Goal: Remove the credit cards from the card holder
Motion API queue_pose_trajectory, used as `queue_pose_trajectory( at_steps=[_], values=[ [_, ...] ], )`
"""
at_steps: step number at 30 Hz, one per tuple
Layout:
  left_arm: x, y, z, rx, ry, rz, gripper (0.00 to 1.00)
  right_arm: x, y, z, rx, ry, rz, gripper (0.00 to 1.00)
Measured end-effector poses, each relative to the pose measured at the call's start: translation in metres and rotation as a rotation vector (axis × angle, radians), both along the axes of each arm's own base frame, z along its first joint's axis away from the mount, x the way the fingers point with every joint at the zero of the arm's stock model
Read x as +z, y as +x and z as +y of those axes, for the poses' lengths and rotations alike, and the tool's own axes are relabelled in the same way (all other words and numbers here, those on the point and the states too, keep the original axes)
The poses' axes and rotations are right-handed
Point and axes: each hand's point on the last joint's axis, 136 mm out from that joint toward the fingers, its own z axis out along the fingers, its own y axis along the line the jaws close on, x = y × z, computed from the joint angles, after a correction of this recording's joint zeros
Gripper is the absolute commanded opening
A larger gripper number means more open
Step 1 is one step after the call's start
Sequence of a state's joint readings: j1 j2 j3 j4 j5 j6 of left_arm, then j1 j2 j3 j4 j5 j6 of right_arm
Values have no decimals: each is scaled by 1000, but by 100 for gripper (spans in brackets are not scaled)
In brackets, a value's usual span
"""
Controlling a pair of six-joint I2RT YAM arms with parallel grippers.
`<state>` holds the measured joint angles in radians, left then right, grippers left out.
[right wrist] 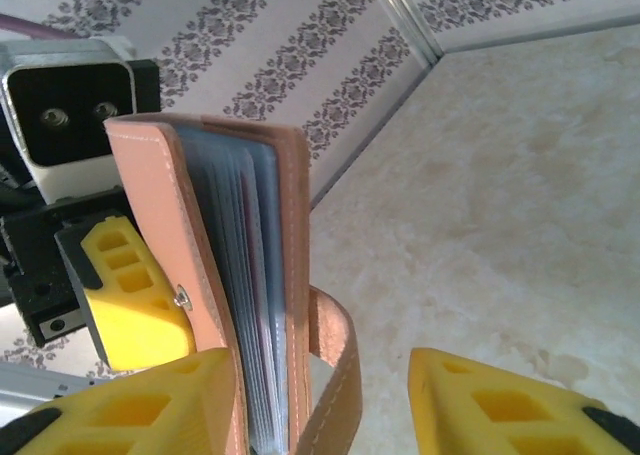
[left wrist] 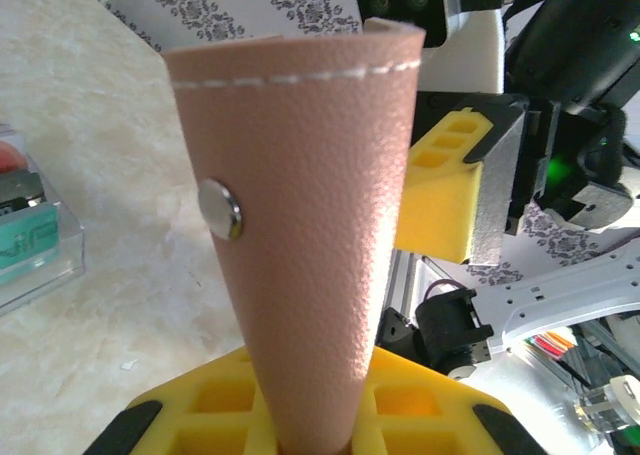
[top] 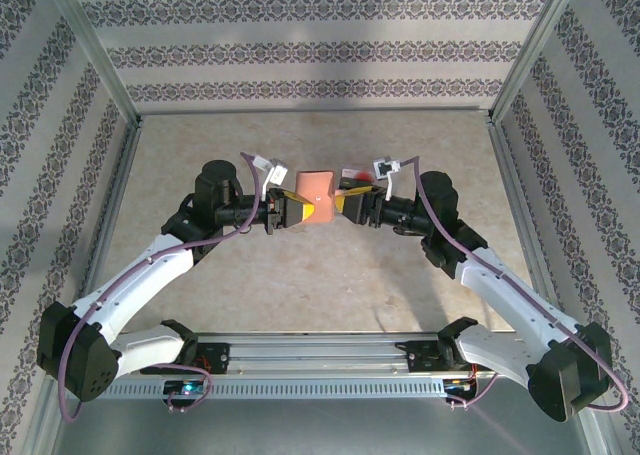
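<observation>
Card holder (top: 318, 187) hangs mid-air at the centre of the overhead view, clamped in the left gripper (left wrist: 310, 420), while the right gripper (right wrist: 320, 390) has its jaws apart around the open edge. Red and teal cards (left wrist: 25, 225) stacked at the left edge of the left wrist view look done. The grey-blue pockets (right wrist: 245, 275) seem loaded, so more pulling remains.

Tan leather card holder (top: 317, 190) upright, v. slightly open.

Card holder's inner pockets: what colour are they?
Grey-blue pockets inside the card holder, clearest in right wrist view.
</observation>
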<state>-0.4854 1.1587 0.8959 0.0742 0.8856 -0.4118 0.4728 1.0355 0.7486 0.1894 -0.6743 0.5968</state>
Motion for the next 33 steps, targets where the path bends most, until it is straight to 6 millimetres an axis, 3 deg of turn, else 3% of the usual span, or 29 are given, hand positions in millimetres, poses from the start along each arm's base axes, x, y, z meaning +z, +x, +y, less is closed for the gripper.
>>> queue_pose_trajectory(
  at_steps=[4,15,21,25,33],
  values=[
    [8,-3,-2,-22,-31,-7,13,2,-1,4,31,22,0,38],
    [17,-5,-5,-48,-70,-4,16,11,-5,10,89,79,-14,31],
    [14,-1,-7,-44,-75,17,17,13,-6,11,102,92,-12,8],
    [13,1,-7,-39,-78,33,25,12,-4,10,88,91,-12,1],
    [10,3,-8,-28,-75,50,38,8,-2,7,42,81,-2,0]
  ],
)
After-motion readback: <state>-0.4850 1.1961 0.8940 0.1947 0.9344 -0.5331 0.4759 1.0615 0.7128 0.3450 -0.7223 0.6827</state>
